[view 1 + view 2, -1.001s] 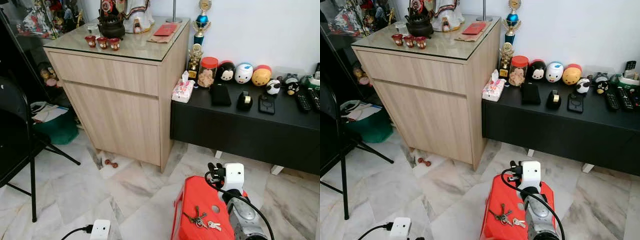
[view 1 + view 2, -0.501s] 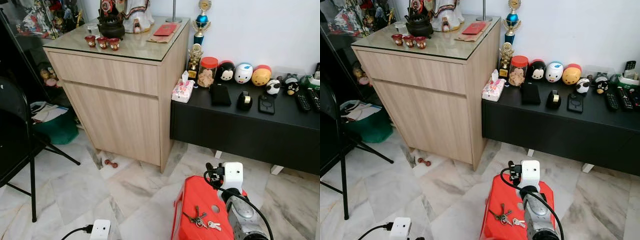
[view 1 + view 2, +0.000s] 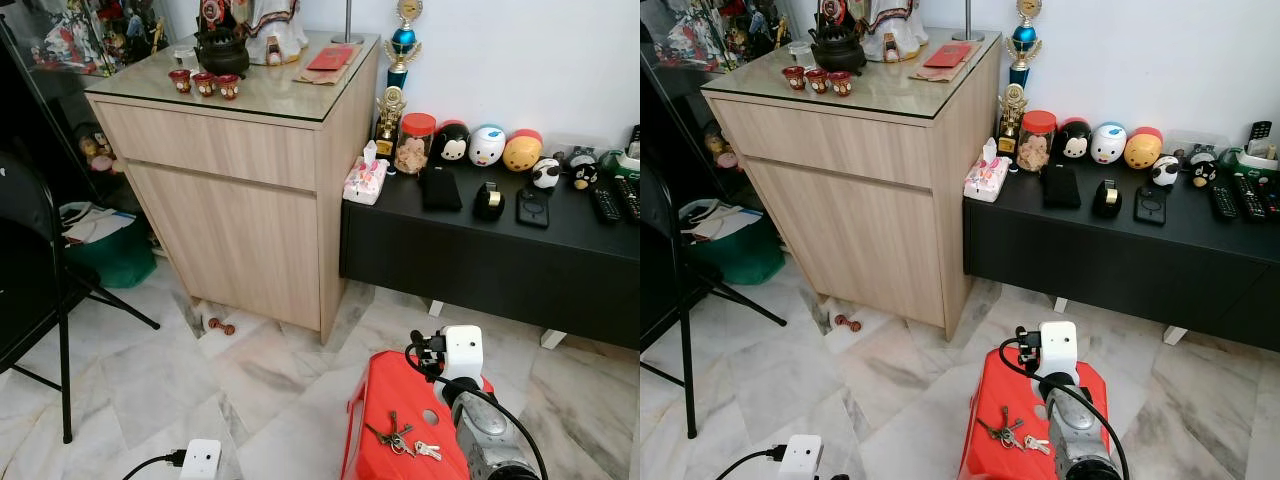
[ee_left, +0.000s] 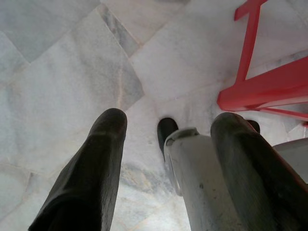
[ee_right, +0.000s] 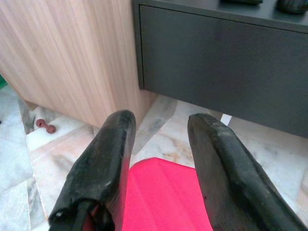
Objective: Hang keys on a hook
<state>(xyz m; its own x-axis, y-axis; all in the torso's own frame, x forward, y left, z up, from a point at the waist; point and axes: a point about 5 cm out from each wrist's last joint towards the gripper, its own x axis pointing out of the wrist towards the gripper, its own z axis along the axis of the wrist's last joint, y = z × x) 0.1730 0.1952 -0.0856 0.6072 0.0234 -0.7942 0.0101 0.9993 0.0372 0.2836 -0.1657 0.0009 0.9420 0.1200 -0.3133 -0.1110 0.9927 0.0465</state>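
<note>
head eyes look down and forward at the red stool (image 3: 400,420), which both wrist views share from close above the floor (image 4: 57,72).

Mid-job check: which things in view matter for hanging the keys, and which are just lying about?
For the job:
- bunch of keys on the red stool
- right claw, open, above the stool

Lying about:
- tissue pack
- trophies
- remotes

No hook in sight.

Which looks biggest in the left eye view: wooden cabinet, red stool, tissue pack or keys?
1. Wooden cabinet
2. Red stool, though it sits nearer the camera and is cut off by the frame edge
3. Tissue pack
4. Keys
</note>
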